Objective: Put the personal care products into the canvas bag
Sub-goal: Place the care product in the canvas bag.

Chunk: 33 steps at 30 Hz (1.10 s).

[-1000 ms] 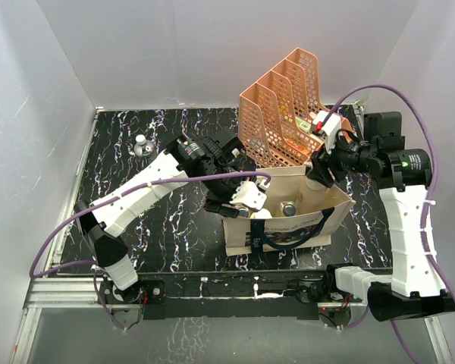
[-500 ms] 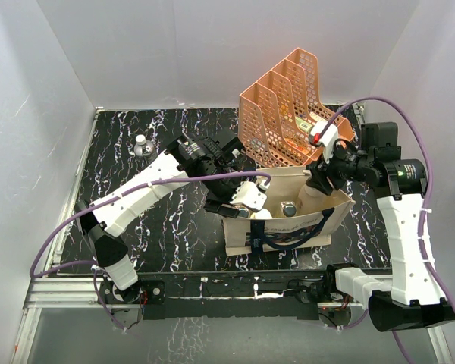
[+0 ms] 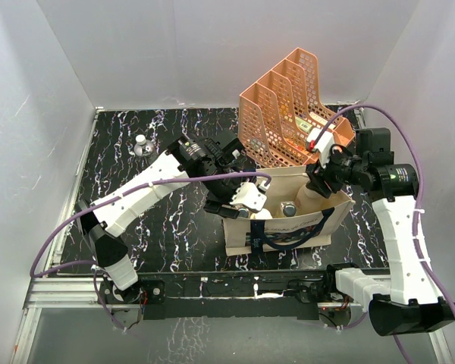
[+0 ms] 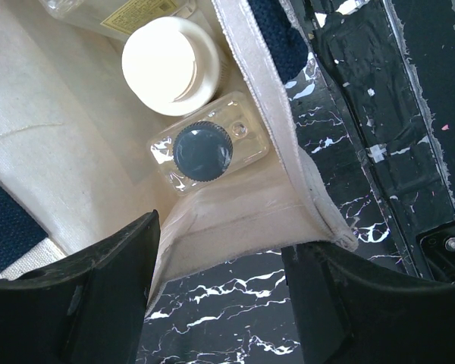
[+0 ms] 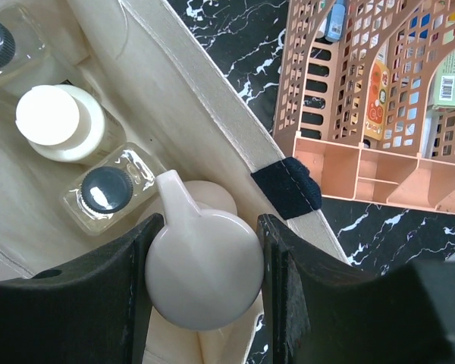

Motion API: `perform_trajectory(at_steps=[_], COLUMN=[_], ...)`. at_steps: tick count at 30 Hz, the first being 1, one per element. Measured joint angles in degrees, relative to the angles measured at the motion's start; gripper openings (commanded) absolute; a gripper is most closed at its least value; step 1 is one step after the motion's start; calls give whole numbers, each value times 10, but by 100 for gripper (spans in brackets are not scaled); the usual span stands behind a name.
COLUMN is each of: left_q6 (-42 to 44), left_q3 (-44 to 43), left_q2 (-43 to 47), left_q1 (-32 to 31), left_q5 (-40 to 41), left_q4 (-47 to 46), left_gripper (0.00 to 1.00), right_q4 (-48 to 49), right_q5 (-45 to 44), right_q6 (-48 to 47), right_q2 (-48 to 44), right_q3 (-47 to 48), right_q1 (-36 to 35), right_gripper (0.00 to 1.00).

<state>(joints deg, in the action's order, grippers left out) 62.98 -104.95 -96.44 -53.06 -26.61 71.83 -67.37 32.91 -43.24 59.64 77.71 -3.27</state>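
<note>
The beige canvas bag (image 3: 312, 211) with navy handles stands open at the table's middle front. My right gripper (image 3: 317, 180) is shut on the white pump head (image 5: 205, 269) of a cream bottle, holding it inside the bag's right end. A cream-capped bottle (image 5: 57, 121) and a clear glass bottle with a dark cap (image 5: 106, 189) stand inside the bag. My left gripper (image 3: 243, 199) is open, its jaws either side of the bag's left corner (image 4: 243, 220). A cream cap (image 4: 167, 64) and a glass bottle (image 4: 203, 152) show beyond it. A silver bottle (image 3: 142, 144) stands on the table at far left.
The peach mesh file organizer (image 3: 288, 106) stands right behind the bag, close to my right wrist; it also shows in the right wrist view (image 5: 379, 91). White walls enclose the black marbled table (image 3: 174, 227). A navy handle (image 5: 288, 186) crosses the bag's rim.
My right gripper has moved down into the bag's right end with the pump bottle. The left arm and the bag have not moved.
</note>
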Motion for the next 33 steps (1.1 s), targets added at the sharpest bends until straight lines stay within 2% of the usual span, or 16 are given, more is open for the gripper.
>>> perform_trajectory(at_steps=[19,33], left_q6=[0,0], left_q3=[0,1], left_q2=[0,0], left_q1=[-1,-4], left_q5=[-4,-8], left_q4=[0,-2], left_gripper=[62,63], right_q4=[28,58], right_q5=[-4,-17], right_q6=[-50,-75], right_q2=[-1,0], right_q3=[-89,-139], right_q1=[0,0], right_gripper=[8,13])
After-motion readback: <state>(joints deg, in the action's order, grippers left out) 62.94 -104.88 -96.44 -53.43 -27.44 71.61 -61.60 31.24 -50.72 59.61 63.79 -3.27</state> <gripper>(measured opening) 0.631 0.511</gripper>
